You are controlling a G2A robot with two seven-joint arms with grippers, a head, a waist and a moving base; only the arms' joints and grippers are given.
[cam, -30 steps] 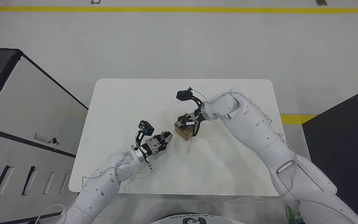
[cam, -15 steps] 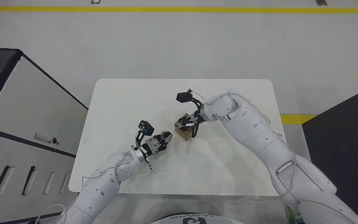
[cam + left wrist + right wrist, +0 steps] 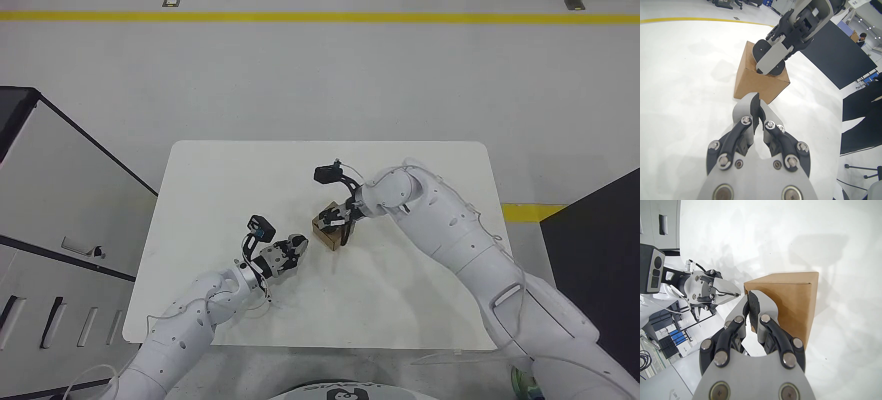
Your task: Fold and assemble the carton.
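White table [image 3: 420, 290], brown carton [image 3: 322, 237], grey floor [image 3: 300, 80], yellow line [image 3: 300, 16]

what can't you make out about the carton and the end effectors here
Top view: right end effector covers part of the carton top, so its flaps are unreadable.
Left wrist view: left end effector hides the carton's near bottom edge.
Right wrist view: the right end effector's own fingers hide where they meet the carton.
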